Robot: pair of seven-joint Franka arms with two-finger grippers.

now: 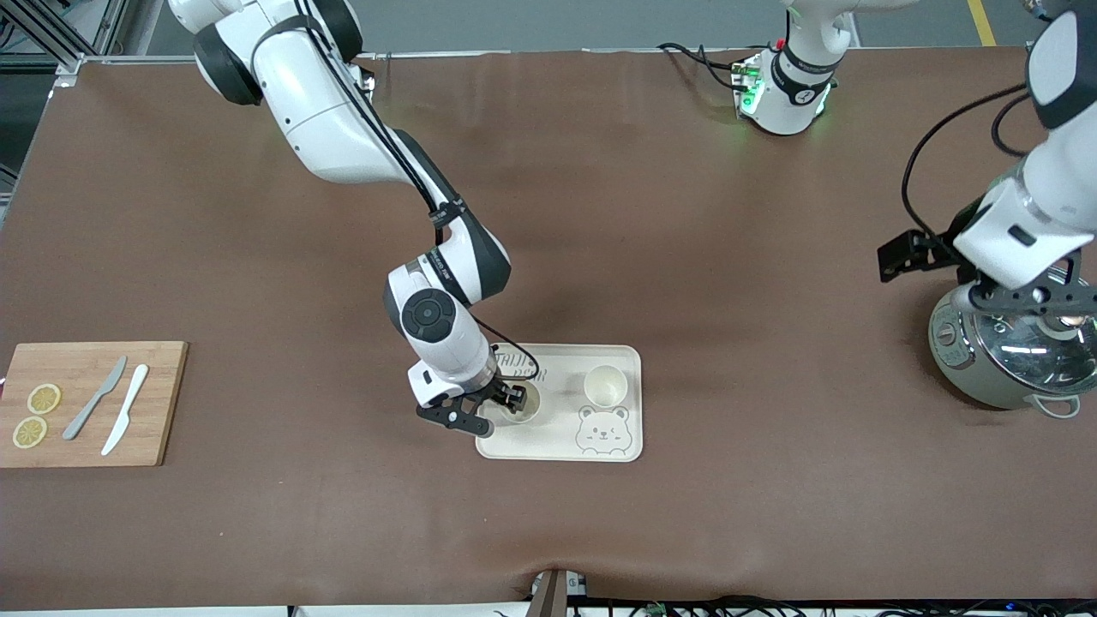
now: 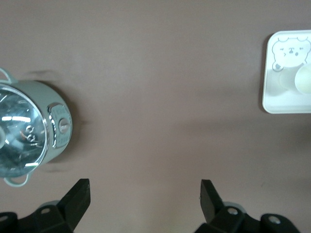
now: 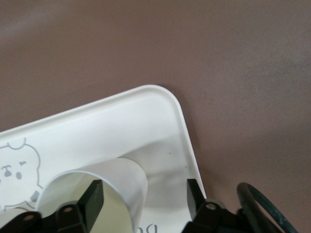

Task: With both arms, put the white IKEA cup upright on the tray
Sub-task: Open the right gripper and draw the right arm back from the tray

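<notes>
My right gripper (image 1: 507, 403) low over tray (image 1: 561, 450), centre of front frame. Fingers (image 3: 92, 199) spread wide, straddling wall of white cup (image 3: 114, 182): one finger inside mouth, other outside (not clamped). Cup upright on tray, at end toward right arm; second cup (image 1: 603, 385) upright on same tray above bear drawing (image 1: 602, 431). My left gripper (image 2: 145, 196) moves at right edge of front frame, over table beside grey pot (image 1: 1007, 360), fingers wide, holding nothing.
</notes>
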